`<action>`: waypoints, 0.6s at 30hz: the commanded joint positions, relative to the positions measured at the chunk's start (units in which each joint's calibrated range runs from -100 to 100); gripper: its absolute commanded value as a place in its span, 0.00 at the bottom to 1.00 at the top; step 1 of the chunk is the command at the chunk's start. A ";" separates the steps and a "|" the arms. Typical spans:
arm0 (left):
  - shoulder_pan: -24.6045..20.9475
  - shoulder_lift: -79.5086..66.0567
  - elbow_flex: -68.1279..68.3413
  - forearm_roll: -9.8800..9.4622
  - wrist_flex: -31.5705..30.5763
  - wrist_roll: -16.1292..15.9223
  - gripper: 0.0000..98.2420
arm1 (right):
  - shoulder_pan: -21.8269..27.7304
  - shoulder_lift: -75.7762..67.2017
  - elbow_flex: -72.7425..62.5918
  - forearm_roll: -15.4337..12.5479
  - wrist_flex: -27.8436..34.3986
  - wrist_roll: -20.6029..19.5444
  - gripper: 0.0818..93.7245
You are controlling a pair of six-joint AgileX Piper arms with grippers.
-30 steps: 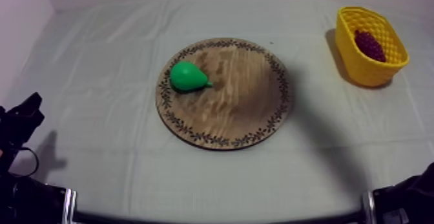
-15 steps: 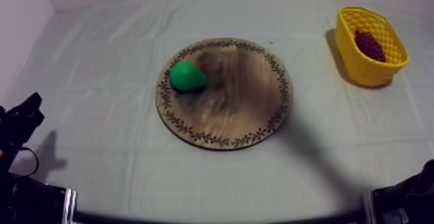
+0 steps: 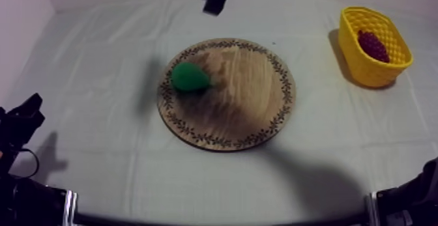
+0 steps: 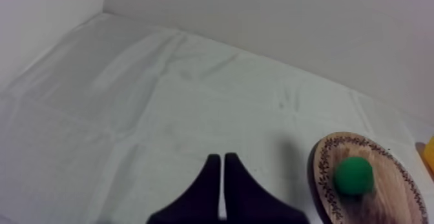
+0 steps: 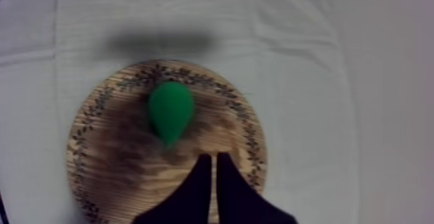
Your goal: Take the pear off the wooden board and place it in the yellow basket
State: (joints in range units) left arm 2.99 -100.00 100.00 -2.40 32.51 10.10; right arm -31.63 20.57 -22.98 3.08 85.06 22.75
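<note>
Lying sideways, green pear (image 3: 189,77) sits on wooden board (image 3: 251,108).

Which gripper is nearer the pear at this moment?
Right. The right gripper hangs above the wooden board, fingers together, high above the pear. The left gripper sits low at the left side of the table, well away from the board.

The right gripper (image 5: 214,157) hangs over the wooden board (image 5: 116,168), fingers together in a narrow wedge; the pear (image 5: 171,110) lies on it well below them. Cloth (image 5: 323,78) surrounds the board.
</note>
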 commanded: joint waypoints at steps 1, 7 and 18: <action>0.01 0.00 0.00 -0.02 -0.01 -0.01 0.00 | -1.35 3.29 -1.61 0.84 2.71 -0.08 0.00; 0.01 0.00 0.00 -0.02 -0.01 -0.01 0.00 | -3.73 10.52 -5.88 3.14 7.96 -0.83 0.00; 0.01 0.00 0.00 -0.02 -0.01 -0.01 0.00 | -4.53 21.53 -13.68 6.30 11.61 -1.99 0.00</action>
State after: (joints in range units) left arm 2.99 -100.00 100.00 -2.40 32.51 10.10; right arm -36.16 40.86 -36.13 9.18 96.45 20.88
